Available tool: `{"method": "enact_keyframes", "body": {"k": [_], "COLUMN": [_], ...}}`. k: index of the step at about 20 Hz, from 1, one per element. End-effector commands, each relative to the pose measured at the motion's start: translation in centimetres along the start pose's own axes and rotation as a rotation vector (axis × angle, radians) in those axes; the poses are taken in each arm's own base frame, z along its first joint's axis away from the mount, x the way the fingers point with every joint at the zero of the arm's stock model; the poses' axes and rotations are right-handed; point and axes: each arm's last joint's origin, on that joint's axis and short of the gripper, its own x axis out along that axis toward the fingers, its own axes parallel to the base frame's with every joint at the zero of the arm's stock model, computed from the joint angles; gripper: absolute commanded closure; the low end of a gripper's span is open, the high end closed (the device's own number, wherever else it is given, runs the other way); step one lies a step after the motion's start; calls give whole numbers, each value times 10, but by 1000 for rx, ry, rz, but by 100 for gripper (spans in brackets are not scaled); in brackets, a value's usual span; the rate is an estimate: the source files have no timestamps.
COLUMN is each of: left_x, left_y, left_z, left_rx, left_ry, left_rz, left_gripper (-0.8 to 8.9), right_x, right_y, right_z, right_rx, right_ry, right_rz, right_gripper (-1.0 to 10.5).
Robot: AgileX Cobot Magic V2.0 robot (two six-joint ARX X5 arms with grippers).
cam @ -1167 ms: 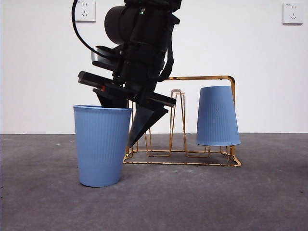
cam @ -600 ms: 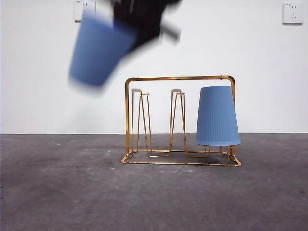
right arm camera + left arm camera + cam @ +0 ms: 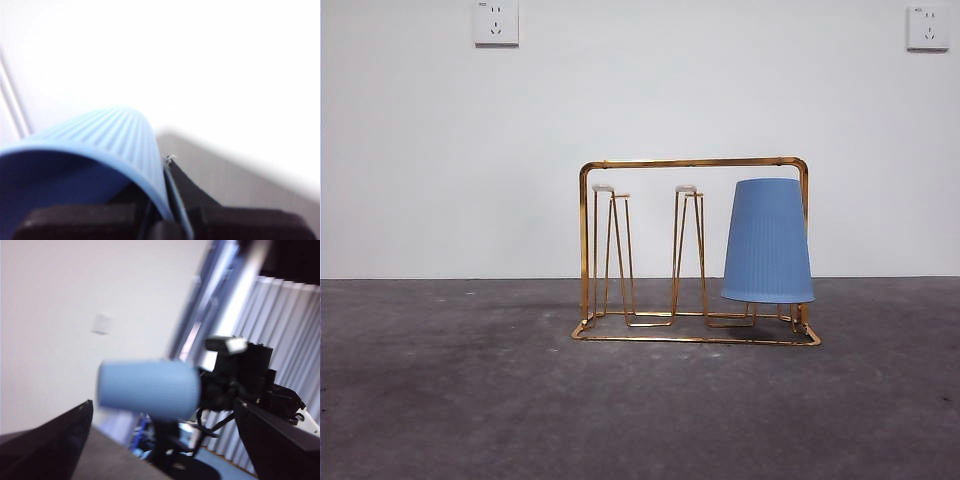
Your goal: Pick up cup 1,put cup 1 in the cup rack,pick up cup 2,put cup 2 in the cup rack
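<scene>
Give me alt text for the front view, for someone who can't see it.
A gold wire cup rack stands on a dark grey table, with one blue cup upside down on its right-hand peg. Two pegs stand bare; white wall behind.

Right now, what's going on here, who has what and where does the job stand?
The right gripper is shut on the rim of a ribbed blue plastic cup, held up in the air, out of the front view. The left wrist view shows that same cup lying sideways, gripped by the other arm. The left gripper is open and holds nothing. On the gold wire cup rack, another blue cup already sits upside down at one end; two bare pegs stand beside it. So one cup is racked, one is in transit.
</scene>
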Motion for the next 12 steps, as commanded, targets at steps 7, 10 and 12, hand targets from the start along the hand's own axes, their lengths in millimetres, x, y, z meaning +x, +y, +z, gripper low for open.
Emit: {"method": "enact_keyframes", "body": {"k": [7, 10, 12], "left_x": [54, 77, 92], "left_y": [-3, -1, 0], "left_z": [-2, -6, -10], "left_rx": [0, -43, -71], "left_ry": [-77, -104, -129], "left_rz": [-280, -374, -440], "left_gripper": [336, 336, 336], "right_x": [-82, -90, -93], "right_y": [9, 11, 13], "right_z": [35, 40, 43], "right_rx": [-112, -129, -139], "right_ry": [-294, -354, -384], "right_rz": [46, 107, 140], "right_gripper": [963, 963, 963]}}
